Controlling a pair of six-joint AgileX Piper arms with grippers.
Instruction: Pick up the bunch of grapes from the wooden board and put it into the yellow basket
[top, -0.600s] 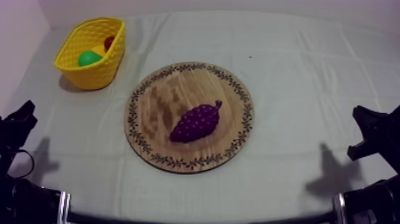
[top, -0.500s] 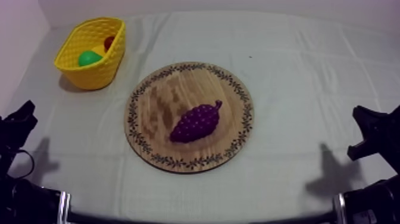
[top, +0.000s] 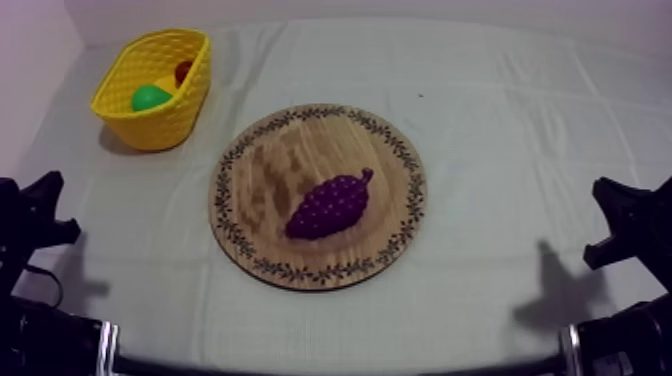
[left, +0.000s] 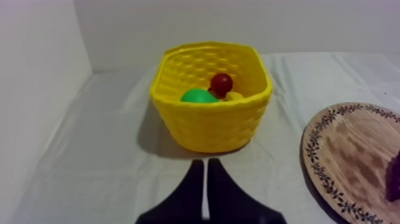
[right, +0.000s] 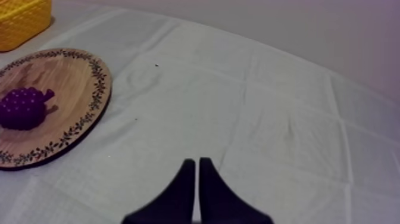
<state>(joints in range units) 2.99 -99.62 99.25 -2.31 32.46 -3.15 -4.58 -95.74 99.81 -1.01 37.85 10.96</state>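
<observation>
Grey-white cloth (top: 520, 150) covers the whole table in front of you, creased into squares, with a pale wall (left: 238, 24) behind it. Next in size, the round wooden board with a patterned rim (top: 265, 165) lies flat near the middle. Well apart from it, toward the far left corner, stands the yellow woven basket (top: 165, 120).

The purple toy bunch of grapes (top: 330, 205) lies on its side on the board, a little off centre toward the near right, with its stem pointing to the far right. Nothing else shares the board, so you can probably come at the bunch from above or from either side.

Your left gripper (left: 205, 162) sits low at its edge of the table, facing the basket. Its black fingers are pressed together into a narrow wedge with nothing between them. Your right gripper (right: 194, 161) matches it at the other edge, closed and empty, and looks out over bare cloth with the board off to one side. The right looks parked clear of the work; the left has begun to move but is still clear of it. The pick is not yet begun, and the fingers must spread before either can take the bunch.

Inside the basket you already have a green toy fruit (left: 199, 96), a small red fruit (left: 221, 83) and a bit of something yellow I cannot identify. Those three leave less room, and the basket's tall wall is the one thing to lift over.
</observation>
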